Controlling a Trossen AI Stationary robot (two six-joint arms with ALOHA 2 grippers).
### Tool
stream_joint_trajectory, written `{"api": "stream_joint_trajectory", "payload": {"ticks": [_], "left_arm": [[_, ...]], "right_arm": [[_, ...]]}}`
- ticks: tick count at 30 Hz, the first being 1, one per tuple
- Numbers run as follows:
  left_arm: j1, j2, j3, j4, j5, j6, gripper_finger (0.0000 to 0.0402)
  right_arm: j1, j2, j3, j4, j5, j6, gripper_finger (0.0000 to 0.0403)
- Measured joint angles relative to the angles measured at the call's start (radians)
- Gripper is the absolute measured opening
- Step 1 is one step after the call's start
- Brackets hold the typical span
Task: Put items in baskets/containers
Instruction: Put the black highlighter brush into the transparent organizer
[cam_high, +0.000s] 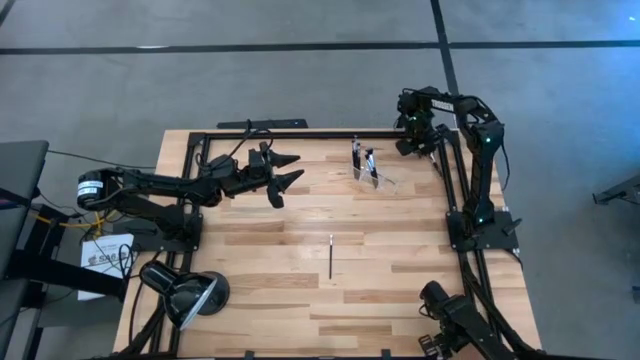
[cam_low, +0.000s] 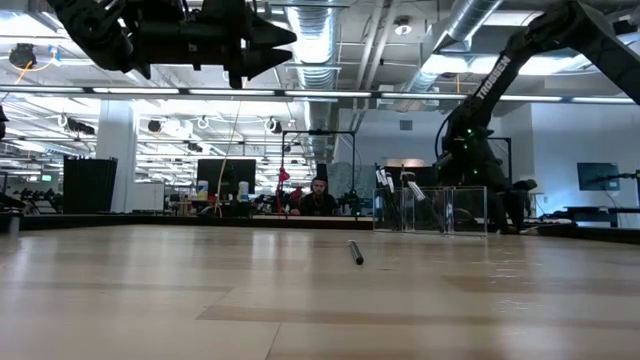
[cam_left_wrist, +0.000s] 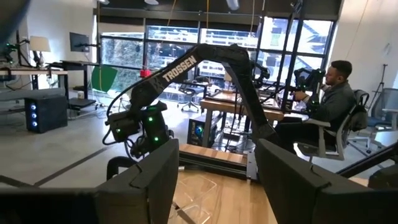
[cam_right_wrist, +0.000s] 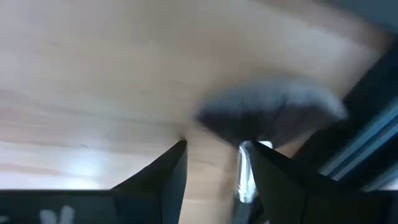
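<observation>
Wooden tabletop (cam_high: 260, 300): my right hand (cam_right_wrist: 211, 163), fingers parted, flanks the fluffy brush (cam_right_wrist: 273, 112)—light, soft-headed; grasp its stiff ferrule.

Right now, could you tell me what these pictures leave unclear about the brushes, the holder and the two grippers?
- How many brushes stand in the clear holder: too small in the high view, overlapping in the low view.
- Right gripper: the fluffy brush is blurred in its wrist view, so whether it is gripped is unclear; the handle is cut off by the edge.
- Lone brush on the table: bristle end too small to tell.
- Left gripper is open, but its wrist view misses that brush.
</observation>
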Motion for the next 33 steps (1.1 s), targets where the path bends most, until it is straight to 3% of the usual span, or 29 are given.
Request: {"api": "stream_joint_trajectory", "payload": {"ticks": [11,19,33], "left_arm": [[0.017,0.000,0.000,-0.014,0.001,0.002,0.0209],[0.025,0.000,0.000,-0.023,0.001,0.002,0.0209],[0.025,0.000,0.000,-0.026,0.001,-0.002,0.0209]], "right_arm": [[0.007,0.023,-0.007,0.015,-0.003,-0.017,0.0167],[0.082,0.008,-0.008,0.030,0.019,-0.037,0.0173],[0.192,0.008,0.030,0.059,-0.142,-0.065,0.0159]]}}
